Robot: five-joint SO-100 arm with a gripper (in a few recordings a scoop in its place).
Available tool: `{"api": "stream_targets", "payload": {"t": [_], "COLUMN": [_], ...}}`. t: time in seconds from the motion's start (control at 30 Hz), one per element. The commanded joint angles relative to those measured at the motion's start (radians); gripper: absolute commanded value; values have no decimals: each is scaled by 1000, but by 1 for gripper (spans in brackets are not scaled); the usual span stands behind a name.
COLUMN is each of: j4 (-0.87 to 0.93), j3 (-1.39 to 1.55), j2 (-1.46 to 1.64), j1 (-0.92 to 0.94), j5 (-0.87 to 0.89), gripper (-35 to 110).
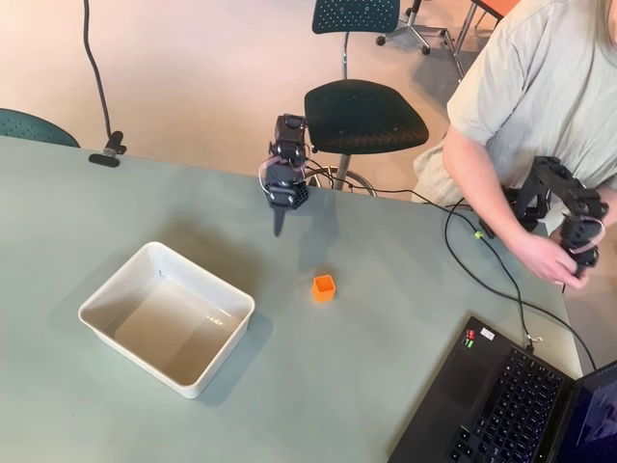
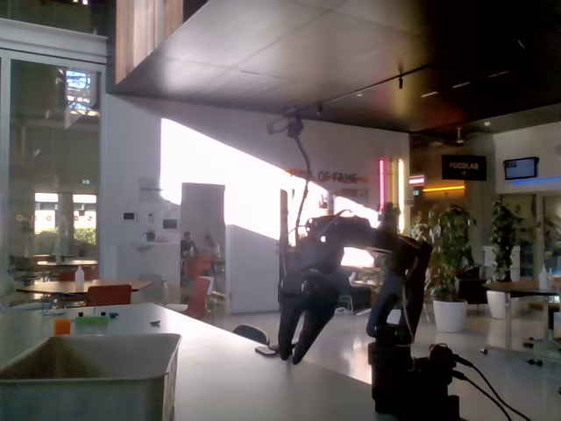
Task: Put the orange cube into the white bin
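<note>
- Current step: approach. The orange cube (image 1: 323, 287) has not been picked up; it rests on the grey-green table (image 1: 386, 328), apart from every other item.
- Cube location: in the overhead view it lies to the right of the white bin (image 1: 166, 317), with a clear strip of table between the two. The bin holds nothing.
- Gripper location: in the overhead view the gripper (image 1: 279, 224) is above the table, up-picture and slightly left of the cube, not touching it. The fixed view shows the gripper (image 2: 296, 338) raised off the tabletop with its tips pointing down.
- Gripper state: in the fixed view the two fingers stand parted, with a visible gap between the tips. Nothing is held between them.
- Next move, as judged from these pictures: you must carry the gripper down-picture and slightly right in the overhead view until the cube sits between the parted fingers, then lower it to table level.
- Alignment requirement: the cube is small, about the width of the fingertips. Centre it between the fingers before closing, or one finger will likely push it away.
- After the grasp: lift clear of the table, travel left over the near wall of the bin, and release above its floor.
- Obstacles: the cable (image 1: 501, 265) and the laptop (image 1: 511, 395) lie to the right, off the expected path.
</note>
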Motion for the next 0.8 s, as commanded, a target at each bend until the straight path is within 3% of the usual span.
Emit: {"api": "stream_targets", "payload": {"t": [0.0, 0.33, 0.77], "j4": [14, -44, -107], "j3": [-58, -69, -71], "j2": [-106, -175, -334], "j1": [-80, -247, -259], "j5": [-17, -15, -2], "gripper": [10, 12, 41]}}
